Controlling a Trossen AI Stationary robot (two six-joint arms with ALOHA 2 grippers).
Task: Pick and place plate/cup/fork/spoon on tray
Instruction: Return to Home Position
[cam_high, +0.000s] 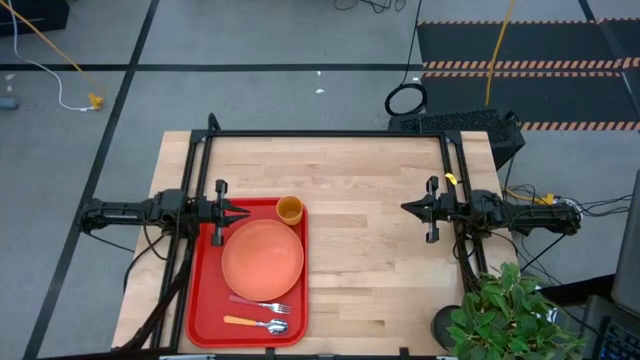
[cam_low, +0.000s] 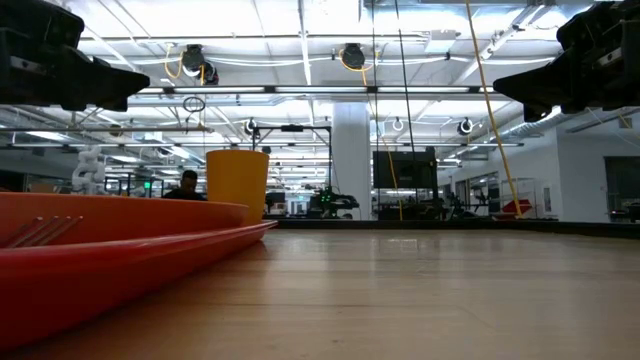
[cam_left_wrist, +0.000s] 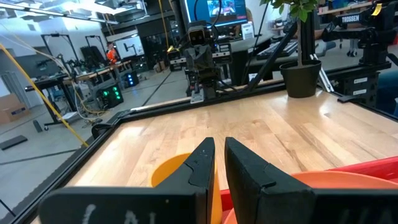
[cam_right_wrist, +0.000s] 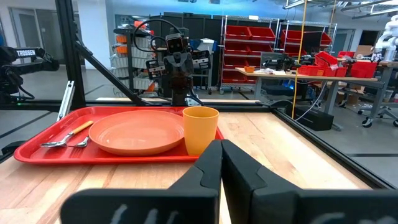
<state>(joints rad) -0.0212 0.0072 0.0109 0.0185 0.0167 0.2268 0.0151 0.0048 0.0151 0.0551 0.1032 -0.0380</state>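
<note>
Salmon-orange plate (cam_high: 262, 258) lying flat in the middle of the red tray (cam_high: 205, 300), with the yellow-orange cup (cam_high: 289, 210) upright at the tray's far corner, just beside the plate's rim. Nearer the front edge, fork (cam_high: 262, 303) and spoon (cam_high: 256, 324) side by side on the tray floor, close together and roughly parallel, tines and bowl both toward the right. All four pieces apparently already aboard, so nothing obviously left to carry.

Best handling of the present step, on that reading: a clean retreat. Lift straight up before any sideways travel, since the left claw (cam_high: 232, 212) hangs over the tray's far-left corner, close to the cup and the plate's rim; a low sweep there risks tipping the cup or nudging the plate onto the cutlery. Worth a last check that no piece overhangs the tray's raised edge; from the high view none seems to, though the fork's handle end is small and hard to judge.

Left claw nearly shut, only a thin slit between its fingers (cam_left_wrist: 203, 165), gripping nothing and, judging by the low view, held clear above the tray. Right claw (cam_high: 410, 208) well apart over bare wooden counter (cam_high: 370, 250), pinched fully closed with no gap, empty, touching nothing, pointed toward the tray.
</note>
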